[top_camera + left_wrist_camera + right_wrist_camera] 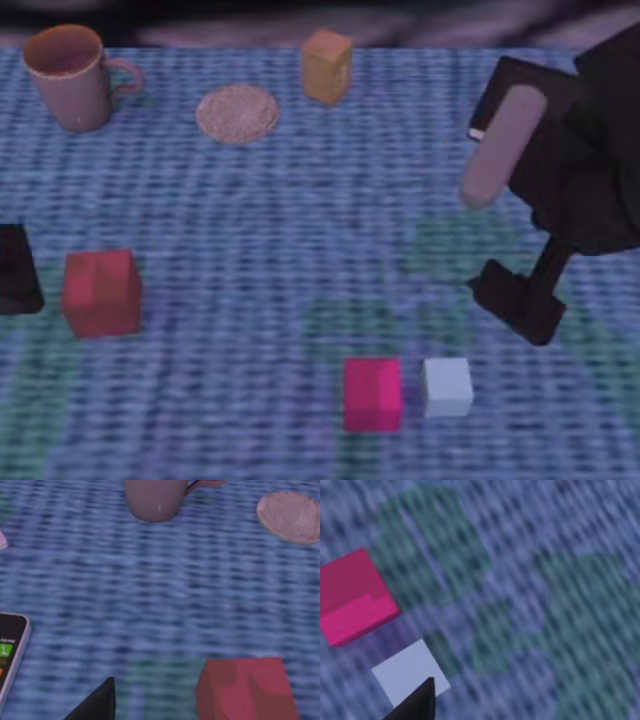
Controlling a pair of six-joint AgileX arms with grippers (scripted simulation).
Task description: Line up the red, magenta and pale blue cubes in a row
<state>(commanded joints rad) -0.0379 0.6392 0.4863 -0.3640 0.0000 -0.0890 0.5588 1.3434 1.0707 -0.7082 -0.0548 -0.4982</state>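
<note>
The red cube (100, 293) rests on the table's left side; the left wrist view shows it close up (245, 690). My left gripper (15, 270) sits at the left edge just beside it, open, with one dark fingertip (102, 705) showing and nothing held. The magenta cube (372, 394) and pale blue cube (447, 387) stand side by side near the front edge, a small gap between them. My right gripper (515, 300) hovers above and behind the pale blue cube (405, 672), open and empty, one fingertip (417, 702) over it. The magenta cube (352, 595) lies beyond.
A pink mug (70, 75), a round coaster (237, 113) and an orange-tan block (326, 66) line the back of the blue woven cloth. A phone (10, 652) lies at the far left beside the left gripper.
</note>
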